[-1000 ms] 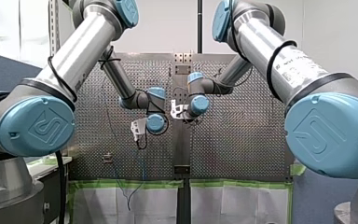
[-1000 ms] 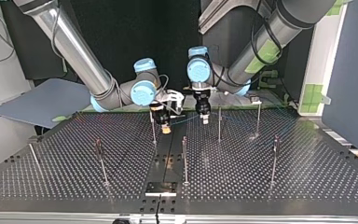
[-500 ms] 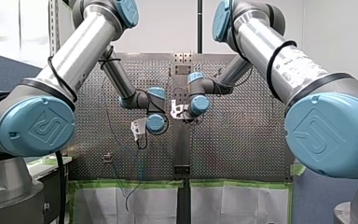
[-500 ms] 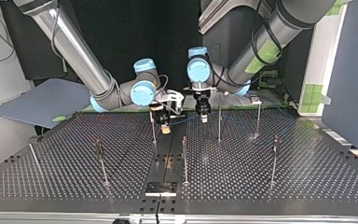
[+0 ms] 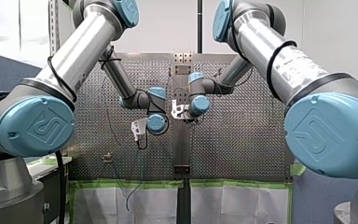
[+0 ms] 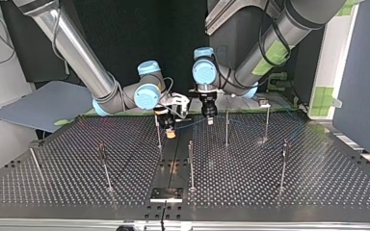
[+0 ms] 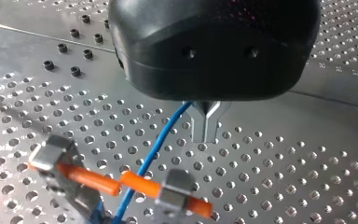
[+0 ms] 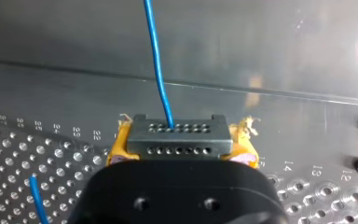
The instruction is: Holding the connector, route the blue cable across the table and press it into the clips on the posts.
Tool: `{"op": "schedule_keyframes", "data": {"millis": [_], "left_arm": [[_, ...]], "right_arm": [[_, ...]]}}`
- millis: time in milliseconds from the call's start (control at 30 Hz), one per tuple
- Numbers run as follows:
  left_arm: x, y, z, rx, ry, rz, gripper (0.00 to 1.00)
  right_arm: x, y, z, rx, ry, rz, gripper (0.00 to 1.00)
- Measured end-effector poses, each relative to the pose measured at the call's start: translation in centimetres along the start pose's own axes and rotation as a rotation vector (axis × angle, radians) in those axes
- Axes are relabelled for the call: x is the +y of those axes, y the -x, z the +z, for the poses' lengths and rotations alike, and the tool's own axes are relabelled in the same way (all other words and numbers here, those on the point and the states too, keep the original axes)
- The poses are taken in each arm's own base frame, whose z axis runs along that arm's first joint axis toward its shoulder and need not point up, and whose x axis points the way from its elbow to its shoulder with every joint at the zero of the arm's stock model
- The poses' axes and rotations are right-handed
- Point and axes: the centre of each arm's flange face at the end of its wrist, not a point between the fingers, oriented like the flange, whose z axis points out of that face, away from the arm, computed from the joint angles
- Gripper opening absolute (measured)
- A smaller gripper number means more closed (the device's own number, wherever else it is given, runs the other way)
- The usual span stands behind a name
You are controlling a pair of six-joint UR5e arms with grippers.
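In the right wrist view my right gripper (image 8: 179,151) is shut on the grey connector (image 8: 178,133), held between its yellow pads (image 8: 120,145). The blue cable (image 8: 156,60) leaves the connector and runs ahead. In the left wrist view my left gripper (image 7: 205,135) has its metal fingers shut on the blue cable (image 7: 161,142), which runs on between two grey pieces with orange bars (image 7: 177,186). In the top view my left gripper (image 6: 210,120) and my right gripper (image 6: 170,134) hang close together near the table's far middle, with the cable (image 6: 192,123) between them.
Several thin posts stand on the perforated table (image 6: 318,192): one (image 6: 226,127) just beside my left gripper, one (image 6: 158,132) by my right gripper, one (image 6: 191,163) nearer the camera, others (image 6: 284,163) (image 6: 105,166) further out. More blue cable (image 8: 37,196) lies on the plate.
My left gripper has edged slightly up and toward the top view's left, and its fingers look drawn together. My right arm has also edged slightly toward the top view's left.
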Motion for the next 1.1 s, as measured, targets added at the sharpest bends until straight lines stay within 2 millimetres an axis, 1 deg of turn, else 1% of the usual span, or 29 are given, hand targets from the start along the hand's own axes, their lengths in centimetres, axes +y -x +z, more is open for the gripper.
{"op": "schedule_keyframes", "data": {"millis": [133, 200, 333, 433, 800, 867, 1100], "left_arm": [[-0.1, 0.0, -0.2, 0.007, 0.002, 0.001, 0.00], [-0.2, 0.0, -0.4, 0.013, 0.002, 0.003, 0.00], [-0.4, 0.5, -0.8, 0.021, -0.001, 0.003, 0.00], [-0.9, 1.4, -1.2, 0.022, -0.006, 0.002, 0.00], [-2.3, 6.3, -2.7, -0.004, -0.030, -0.007, 0.00], [-2.5, 7.2, -3.1, -0.005, -0.034, -0.003, 0.00], [-3.3, 10.3, -4.3, -0.024, -0.050, -0.003, 0.00]], "right_arm": [[0.0, -0.1, 0.0, 0.000, 0.000, -0.003, 0.00], [0.1, -0.5, -0.2, 0.003, 0.001, -0.004, 0.00], [0.2, -2.3, -0.8, 0.024, 0.001, 0.000, 0.00], [0.2, -3.9, -1.4, 0.040, 0.001, 0.004, 0.00], [0.1, -9.5, -4.9, 0.051, -0.003, 0.002, 0.00], [0.2, -10.1, -5.5, 0.045, -0.003, 0.001, 0.00], [0.8, -10.8, -6.8, 0.025, 0.005, 0.015, 0.00]]}}
